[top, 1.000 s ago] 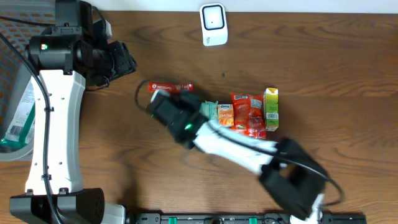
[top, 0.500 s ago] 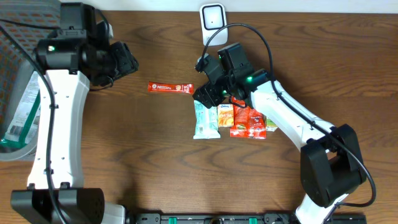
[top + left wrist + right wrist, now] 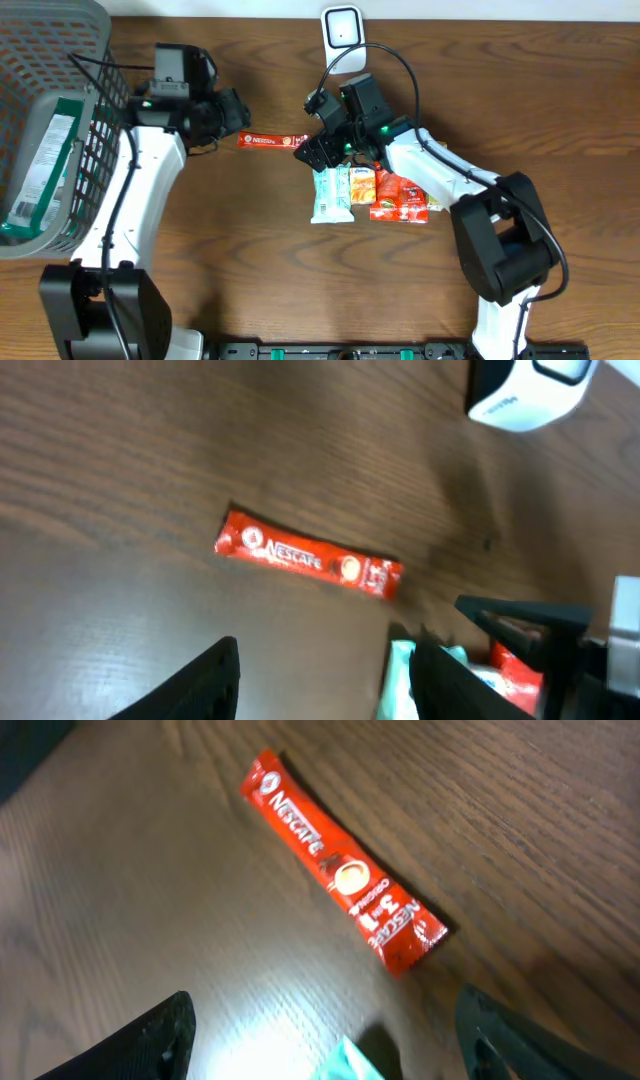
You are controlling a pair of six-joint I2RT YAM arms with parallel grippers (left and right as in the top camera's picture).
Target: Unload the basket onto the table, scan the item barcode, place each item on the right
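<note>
Nescafé sachet (image 3: 272, 141): one red stick, flat on the desk (image 3: 230, 260), label up. It lies between the two pincers, just ahead of each. Its left end is toward the left pincer (image 3: 240, 118) and its right end is close to the right pincer (image 3: 310, 152). Neither wrist view shows any contact.

Left pincer: jaws apart, nothing between them. It hangs over bare wood short of the sachet.

Right pincer: jaws wide apart, also empty. The sachet runs slantwise ahead of it. A corner of pale blue packet shows at the near edge of its wrist view, under the jaws.

Scanner (image 3: 343, 38): one white unit. It stands at the far edge of the desk, beyond the right pincer and well apart from the sachet.

Containers: one grey wire basket (image 3: 60, 60), out behind the left pincer at the desk's left edge. Inside is one green-and-white packet (image 3: 45, 160), lying against the mesh. I cannot tell whether anything more lies under it.

Loose goods, counted: a row of three just behind the right pincer, partly under its arm.
- One pale blue packet (image 3: 331, 195).
- One orange packet (image 3: 362, 185), touching the blue one.
- One red packet (image 3: 400, 197), touching the orange one.

A sliver of green shows at the row's far side; it is too hidden to name.
</note>
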